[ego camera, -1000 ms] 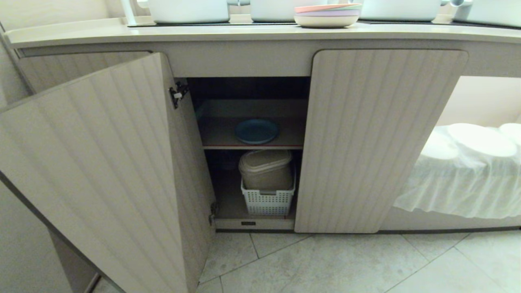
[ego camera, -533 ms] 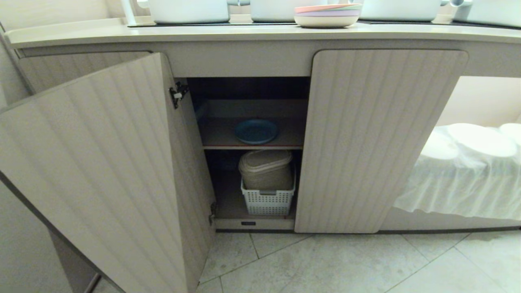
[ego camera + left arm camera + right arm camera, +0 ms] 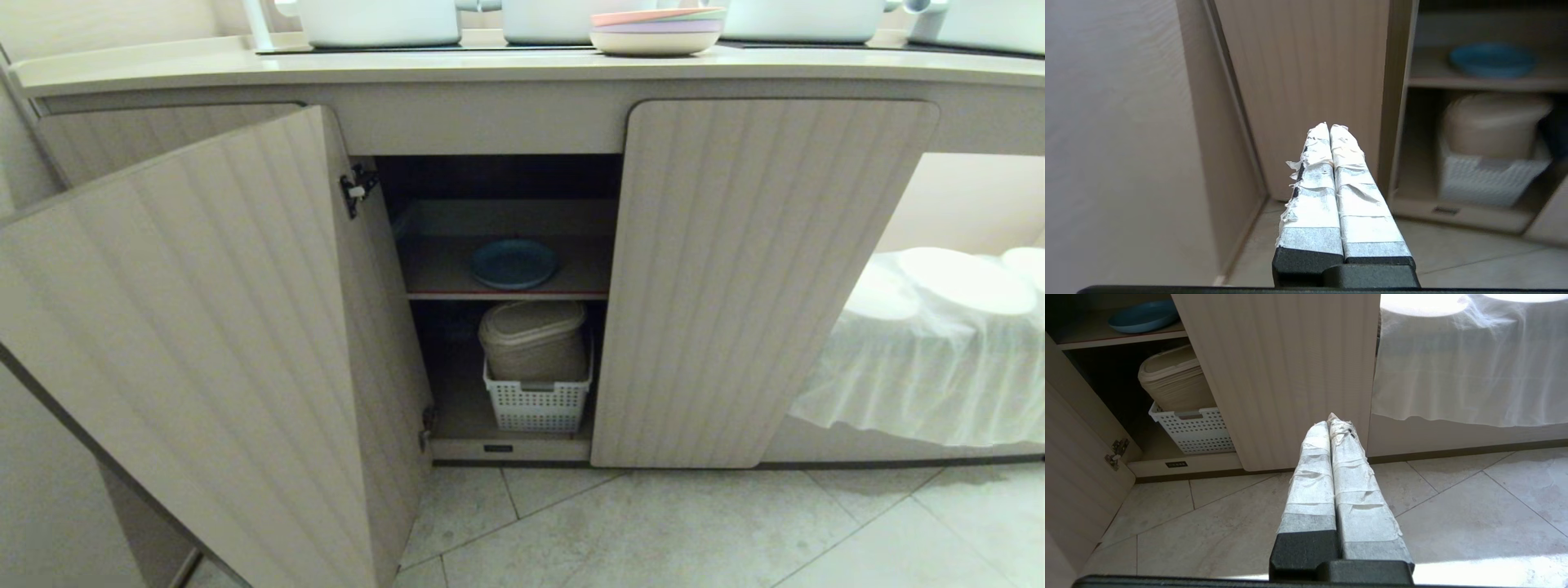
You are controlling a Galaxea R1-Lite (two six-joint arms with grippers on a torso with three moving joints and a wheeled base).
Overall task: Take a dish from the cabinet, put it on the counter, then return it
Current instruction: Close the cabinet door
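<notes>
The cabinet (image 3: 759,278) stands under a long cream counter (image 3: 490,69) on a pale tiled floor (image 3: 694,531). Its left door (image 3: 204,351) is swung wide open towards the robot, while the right door (image 3: 751,269) is shut. Inside, the dish (image 3: 514,263) lies flat on the inner shelf (image 3: 433,269), near the shelf's front edge, which is trimmed in red. Below it, on the cabinet's bottom board, a beige lidded container (image 3: 532,339) sits in a white perforated basket (image 3: 537,404). On the counter, near its front edge, a stack of pastel plates (image 3: 657,28) rests before white pots (image 3: 380,20) that are cut off by the top of the head view. To the right of the cabinet a white cloth (image 3: 922,359) drapes over round shapes that are hard to make out.

Neither arm shows in the head view. The left gripper (image 3: 1329,127) is low, pointing at the inner face of the open door, well apart from the dish, its taped fingers pressed together on nothing. The right gripper (image 3: 1331,421) hangs over the floor before the shut door, its jaws likewise pressed together and empty.
</notes>
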